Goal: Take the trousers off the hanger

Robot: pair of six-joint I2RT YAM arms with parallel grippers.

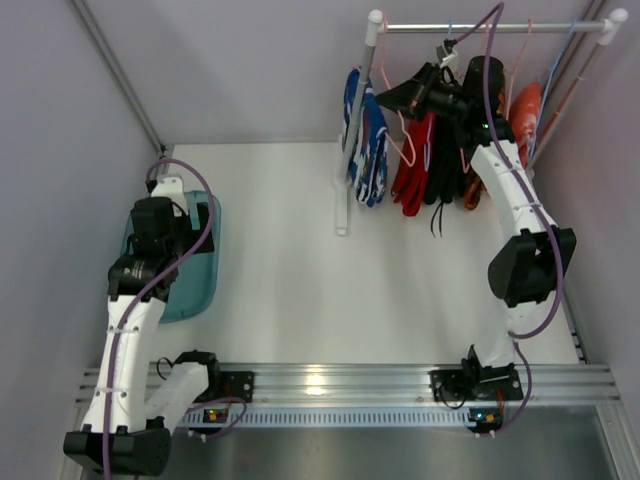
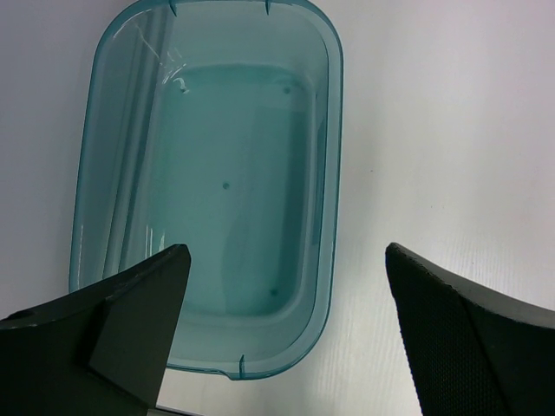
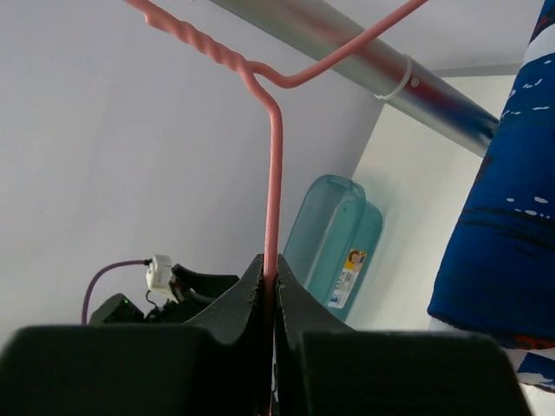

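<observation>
The trousers (image 1: 366, 140), blue with a white and red print, hang at the left end of the rail; in the right wrist view they fill the right edge (image 3: 512, 208). The thin pink hanger (image 3: 273, 173) runs straight up from my right gripper (image 3: 270, 276), which is shut on its wire just below the twisted neck. From above, that gripper (image 1: 396, 98) sits next to the trousers, with a pink hanger loop (image 1: 405, 150) below it. My left gripper (image 2: 286, 257) is open and holds nothing, hovering over a teal bin (image 2: 334, 130).
A metal rail (image 1: 490, 27) on a white stand carries a red garment (image 1: 415, 165), dark straps (image 1: 440, 185) and an orange garment (image 1: 526, 108). The teal bin (image 1: 203, 285) lies at the table's left. Walls close in on both sides.
</observation>
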